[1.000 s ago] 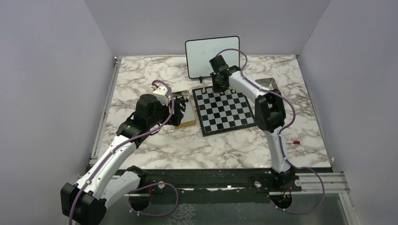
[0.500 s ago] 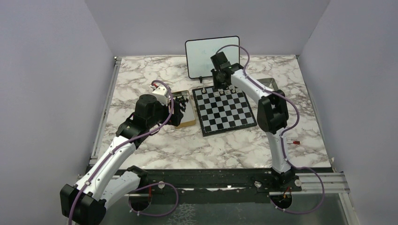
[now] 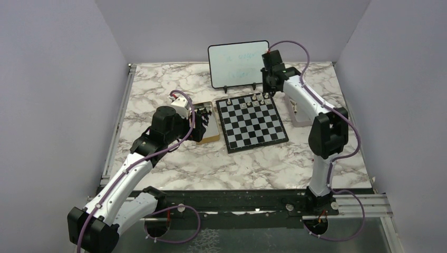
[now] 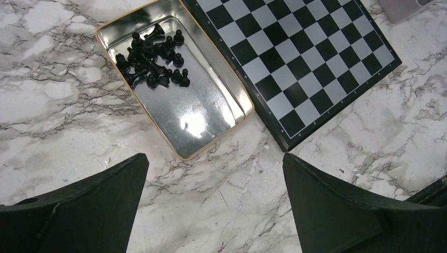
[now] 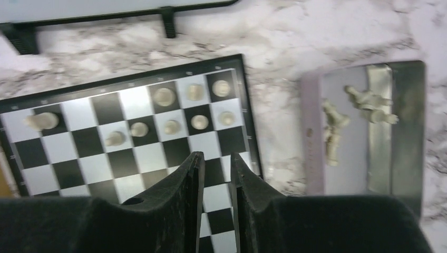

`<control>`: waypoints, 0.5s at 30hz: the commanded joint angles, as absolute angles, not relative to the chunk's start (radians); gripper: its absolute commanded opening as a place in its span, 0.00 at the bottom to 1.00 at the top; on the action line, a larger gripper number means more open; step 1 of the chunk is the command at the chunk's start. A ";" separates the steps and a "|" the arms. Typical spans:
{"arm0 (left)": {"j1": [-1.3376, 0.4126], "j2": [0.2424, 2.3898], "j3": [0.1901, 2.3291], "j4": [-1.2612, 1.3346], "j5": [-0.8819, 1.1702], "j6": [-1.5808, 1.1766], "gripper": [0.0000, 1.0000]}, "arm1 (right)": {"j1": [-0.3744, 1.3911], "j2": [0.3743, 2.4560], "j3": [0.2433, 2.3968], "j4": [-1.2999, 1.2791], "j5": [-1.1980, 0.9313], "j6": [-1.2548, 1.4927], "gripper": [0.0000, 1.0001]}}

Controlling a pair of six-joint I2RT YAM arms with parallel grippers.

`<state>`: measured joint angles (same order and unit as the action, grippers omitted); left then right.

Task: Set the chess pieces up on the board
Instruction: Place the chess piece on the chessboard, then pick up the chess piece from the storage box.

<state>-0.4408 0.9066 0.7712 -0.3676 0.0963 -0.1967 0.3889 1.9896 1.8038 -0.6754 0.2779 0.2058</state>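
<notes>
The board (image 3: 253, 124) lies mid-table; it also shows in the left wrist view (image 4: 295, 58) and the right wrist view (image 5: 132, 158). Several pale chess pieces (image 5: 164, 96) stand in its two far rows, towards the right corner (image 3: 259, 98). More pale pieces (image 5: 333, 132) lie in a grey tray (image 5: 406, 132) right of the board. Black pieces (image 4: 153, 58) are heaped in a gold-rimmed tin (image 4: 200, 110). My right gripper (image 5: 217, 158) hovers over the board's far right corner (image 3: 268, 88), jaws slightly apart and empty. My left gripper (image 4: 216, 163) is wide open and empty above the marble near the tin.
A whiteboard (image 3: 237, 63) on a stand is behind the board. The tin (image 3: 208, 126) touches the board's left side; the grey tray (image 3: 296, 109) sits by its right side. A small red object (image 3: 332, 158) lies at the table's right.
My right arm has swung from the board's far middle to its far right corner, toward the grey tray. The left arm has not moved.
</notes>
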 commanded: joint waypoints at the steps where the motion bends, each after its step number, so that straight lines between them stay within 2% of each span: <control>1: -0.444 0.897 0.765 -0.356 0.092 -0.187 0.99 | 0.310 1.907 1.722 -0.618 0.324 0.153 0.30; 7: -0.445 0.897 0.765 -0.357 0.083 -0.187 0.99 | 0.151 1.841 1.613 -0.545 0.264 0.143 0.30; 15: -0.445 0.911 0.767 -0.357 0.082 -0.184 0.99 | 0.041 1.904 1.608 -0.518 0.265 0.149 0.30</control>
